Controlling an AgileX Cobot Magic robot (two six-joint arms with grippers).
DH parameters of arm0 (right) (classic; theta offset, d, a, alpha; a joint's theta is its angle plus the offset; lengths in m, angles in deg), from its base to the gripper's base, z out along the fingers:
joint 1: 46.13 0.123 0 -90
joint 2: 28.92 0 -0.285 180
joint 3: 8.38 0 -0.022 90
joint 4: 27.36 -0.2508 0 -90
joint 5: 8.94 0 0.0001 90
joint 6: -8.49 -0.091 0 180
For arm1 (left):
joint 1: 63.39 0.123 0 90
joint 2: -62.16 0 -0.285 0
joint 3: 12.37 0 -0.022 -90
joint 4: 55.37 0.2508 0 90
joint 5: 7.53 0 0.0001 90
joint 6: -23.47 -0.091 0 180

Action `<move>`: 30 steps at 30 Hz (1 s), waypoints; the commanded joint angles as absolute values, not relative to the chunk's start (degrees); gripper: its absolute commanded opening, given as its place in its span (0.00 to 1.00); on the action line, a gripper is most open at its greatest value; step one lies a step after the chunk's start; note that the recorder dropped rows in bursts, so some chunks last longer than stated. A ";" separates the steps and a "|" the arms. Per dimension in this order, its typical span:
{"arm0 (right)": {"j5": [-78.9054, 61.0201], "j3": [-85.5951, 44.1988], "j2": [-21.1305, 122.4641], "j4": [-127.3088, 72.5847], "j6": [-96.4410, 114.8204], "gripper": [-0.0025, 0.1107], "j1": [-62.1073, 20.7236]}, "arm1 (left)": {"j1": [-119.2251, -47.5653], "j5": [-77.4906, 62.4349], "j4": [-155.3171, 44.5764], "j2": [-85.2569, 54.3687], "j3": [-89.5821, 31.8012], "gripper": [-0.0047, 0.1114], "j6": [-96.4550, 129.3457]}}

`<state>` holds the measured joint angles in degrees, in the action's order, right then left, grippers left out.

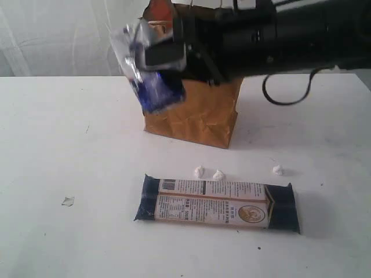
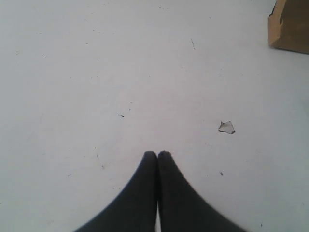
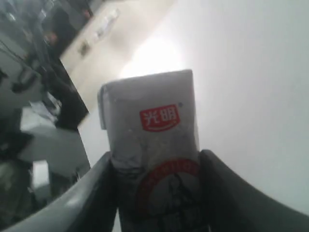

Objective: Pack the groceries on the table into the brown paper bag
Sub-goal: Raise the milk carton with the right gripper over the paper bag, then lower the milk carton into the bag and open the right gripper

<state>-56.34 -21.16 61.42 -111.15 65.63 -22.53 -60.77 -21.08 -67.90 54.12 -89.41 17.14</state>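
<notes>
Dark-blue-and-white long packet (image 1: 217,205) lies flat on the white desk (image 1: 58,145), with white crumbs (image 1: 218,174) just behind it. The left end effector (image 2: 157,155) hovers over the desk, pressed together. Farther back, the right end effector (image 3: 157,193) pinches the small blue-white packet (image 1: 152,75), raised before the top of the brown paper bag (image 1: 197,119).

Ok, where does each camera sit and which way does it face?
Exterior: off the arms, above the table, facing the brown paper bag; the right gripper reaches in from the right, holding the small blue-white packet.
Left wrist: looks down at the table past the shut left gripper.
Right wrist: looks along the right gripper, closed on the packet.
Shared: exterior and left wrist show the bag; exterior and right wrist, the packet.
</notes>
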 commanded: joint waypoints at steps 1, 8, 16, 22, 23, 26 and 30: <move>-55.95 -14.56 64.39 -127.31 79.07 0.02 -22.59 | -60.67 -20.74 -68.59 54.37 -89.58 0.04 17.21; -43.08 -2.40 72.56 -127.31 85.73 0.02 -22.59 | -60.67 -20.62 -68.59 54.37 -89.58 0.04 17.21; -23.72 2.66 79.31 -127.31 93.25 0.02 -22.59 | -60.67 -20.62 -68.59 54.37 -89.58 0.04 17.21; -18.73 7.82 86.39 -127.31 95.24 0.02 -22.59 | -60.67 -20.62 -68.59 54.37 -89.58 0.04 17.21; -17.58 8.54 87.42 -127.31 95.48 0.02 -22.59 | -60.67 -20.62 -68.59 54.37 -89.58 0.04 17.21; -14.93 9.73 89.74 -127.31 95.60 0.02 -22.59 | -60.67 -20.62 -68.59 54.37 -89.58 0.04 17.21; -13.29 9.73 91.42 -127.31 95.60 0.02 -22.59 | -60.67 -20.62 -68.59 54.37 -89.58 0.04 17.21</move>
